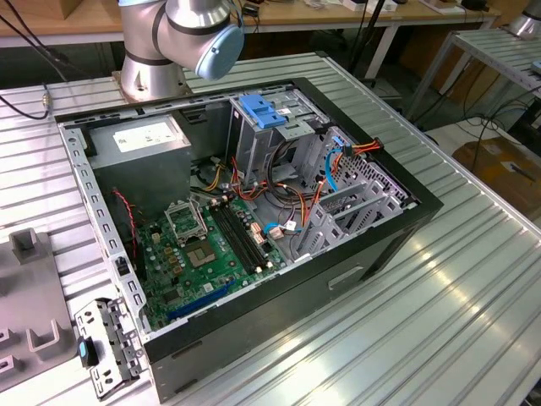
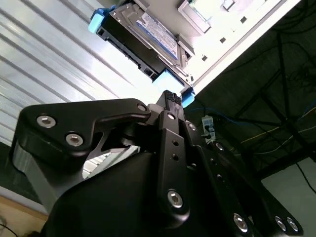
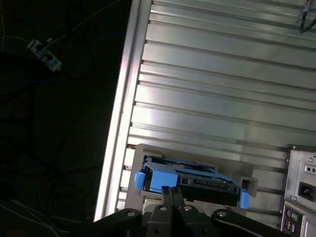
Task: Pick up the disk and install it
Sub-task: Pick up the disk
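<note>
The disk (image 3: 197, 180) is a silver hard drive in blue carrier rails, resting in a grey holder (image 3: 247, 183) on the ribbed metal table. In the second wrist view the disk (image 2: 148, 34) shows its white-and-blue label. My gripper (image 3: 168, 191) has its black fingers drawn together, with the tips in line with the blue rail at one end of the disk. In the second wrist view the gripper (image 2: 170, 96) points at that same blue rail. I cannot tell whether the tips touch it. The arm's base and elbow (image 1: 203, 34) stand at the back in the exterior view.
An open computer case (image 1: 279, 211) lies on the table, with a drive cage under a blue latch (image 1: 262, 112) and a grey power supply (image 1: 139, 139). The case's rear panel (image 3: 301, 190) sits beside the holder. The table edge (image 3: 118, 123) drops to a dark floor.
</note>
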You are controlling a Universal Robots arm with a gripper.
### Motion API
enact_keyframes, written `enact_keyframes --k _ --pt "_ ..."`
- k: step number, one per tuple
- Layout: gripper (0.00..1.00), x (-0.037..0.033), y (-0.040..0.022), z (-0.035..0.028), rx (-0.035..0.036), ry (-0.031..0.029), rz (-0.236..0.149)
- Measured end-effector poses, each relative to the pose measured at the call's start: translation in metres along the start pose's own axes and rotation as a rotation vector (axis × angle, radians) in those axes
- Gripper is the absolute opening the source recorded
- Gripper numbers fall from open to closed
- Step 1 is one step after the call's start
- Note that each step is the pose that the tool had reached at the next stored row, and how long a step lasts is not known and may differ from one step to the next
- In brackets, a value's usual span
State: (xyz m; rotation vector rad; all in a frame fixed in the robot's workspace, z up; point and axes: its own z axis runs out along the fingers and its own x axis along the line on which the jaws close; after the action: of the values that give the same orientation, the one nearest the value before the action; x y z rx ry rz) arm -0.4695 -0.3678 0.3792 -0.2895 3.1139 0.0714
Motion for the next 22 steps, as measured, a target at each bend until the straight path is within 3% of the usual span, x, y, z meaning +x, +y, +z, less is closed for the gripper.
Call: enact_keyframes --k 10,14,16,19,22 --pt "0.11 0.0000 0.0000 0.0000 -0.0030 0.0074 -0.169" --pt "0.11 0.0000 0.0000 0.0003 -0.0053 0.0131 -0.298" --pt "0.11 0.0000 0.0000 0.0004 -0.0061 0.0153 -0.345" --pt "0.11 0.0000 0.0000 0.0004 -0.0070 0.0176 -0.396" --pt "0.11 0.0000 0.0000 0.0004 -0.0073 0.0182 -0.411"
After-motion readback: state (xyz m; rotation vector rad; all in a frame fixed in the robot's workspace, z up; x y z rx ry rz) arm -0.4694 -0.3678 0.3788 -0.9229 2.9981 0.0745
